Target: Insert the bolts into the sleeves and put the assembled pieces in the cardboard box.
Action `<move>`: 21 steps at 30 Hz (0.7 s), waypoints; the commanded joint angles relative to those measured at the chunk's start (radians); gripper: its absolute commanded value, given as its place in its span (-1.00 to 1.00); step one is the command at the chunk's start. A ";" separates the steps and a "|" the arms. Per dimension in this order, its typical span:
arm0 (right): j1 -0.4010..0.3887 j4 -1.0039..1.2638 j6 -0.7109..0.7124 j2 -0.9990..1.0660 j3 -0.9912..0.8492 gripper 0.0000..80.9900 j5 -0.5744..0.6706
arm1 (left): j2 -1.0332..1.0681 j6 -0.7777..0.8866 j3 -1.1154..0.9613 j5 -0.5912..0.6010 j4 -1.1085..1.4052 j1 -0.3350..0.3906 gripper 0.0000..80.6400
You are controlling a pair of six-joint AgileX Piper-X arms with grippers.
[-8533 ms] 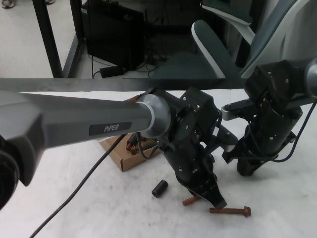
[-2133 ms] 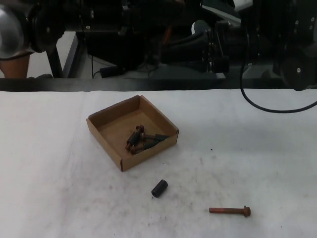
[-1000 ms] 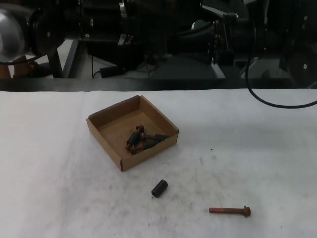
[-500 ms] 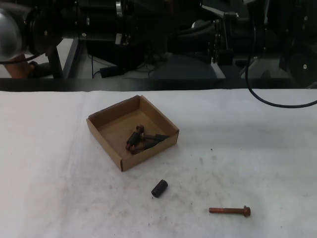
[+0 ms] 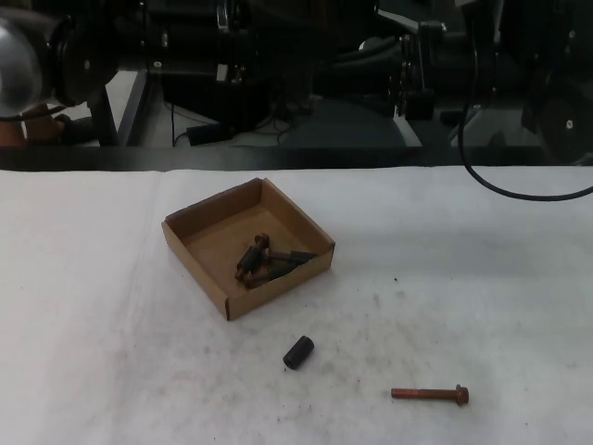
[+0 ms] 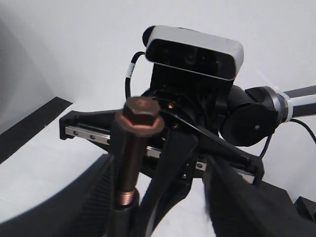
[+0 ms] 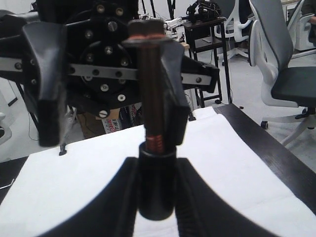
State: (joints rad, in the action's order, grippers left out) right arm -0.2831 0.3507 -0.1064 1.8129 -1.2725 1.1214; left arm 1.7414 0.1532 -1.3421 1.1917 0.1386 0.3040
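My right gripper (image 7: 157, 197) is shut on a black sleeve (image 7: 157, 182) held in the air. A copper bolt (image 7: 150, 84) stands in that sleeve, threads just inside, hex head (image 6: 141, 111) away from it. Facing it, my left gripper (image 7: 112, 123) is open, its fingers (image 7: 47, 84) wide apart with the bolt close to one of them. On the bench, the cardboard box (image 5: 195, 255) holds several assembled pieces (image 5: 264, 260). A loose sleeve (image 5: 298, 352) and a loose bolt (image 5: 431, 394) lie in front of the box.
Both arms (image 5: 408, 56) hang dark above the bench's far black edge (image 5: 278, 158). The white bench cover (image 5: 491, 278) is bare to the right and left of the box. Office chairs (image 7: 291, 64) stand in the room behind.
Since the earliest frame both arms have lifted off the bench to the back, and one bolt is gone from the cover. Over the last second hardly anything moves.
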 commanded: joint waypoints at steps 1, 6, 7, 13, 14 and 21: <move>0.006 0.020 0.001 0.005 -0.017 -0.99 -0.027 | -0.005 0.009 0.000 0.037 0.036 0.007 0.27; 0.006 0.020 0.008 0.011 -0.013 -0.99 -0.037 | -0.005 0.043 0.000 0.043 0.076 0.007 0.27; 0.006 0.020 0.008 0.017 -0.013 -0.99 -0.038 | -0.005 0.054 0.000 0.045 0.087 0.007 0.27; -0.003 0.005 0.000 0.021 -0.004 -0.99 -0.002 | -0.005 0.071 0.000 0.051 0.114 0.007 0.27; -0.003 0.005 0.002 0.021 -0.004 -0.99 -0.002 | -0.005 0.071 0.000 0.054 0.114 0.007 0.27; -0.003 0.005 0.008 0.038 -0.004 -0.99 -0.017 | -0.005 0.079 0.000 0.061 0.114 0.007 0.27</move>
State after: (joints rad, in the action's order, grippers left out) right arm -0.2831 0.3512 -0.1059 1.8541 -1.2741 1.1045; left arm 1.7499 0.2250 -1.3403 1.2375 0.2364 0.3086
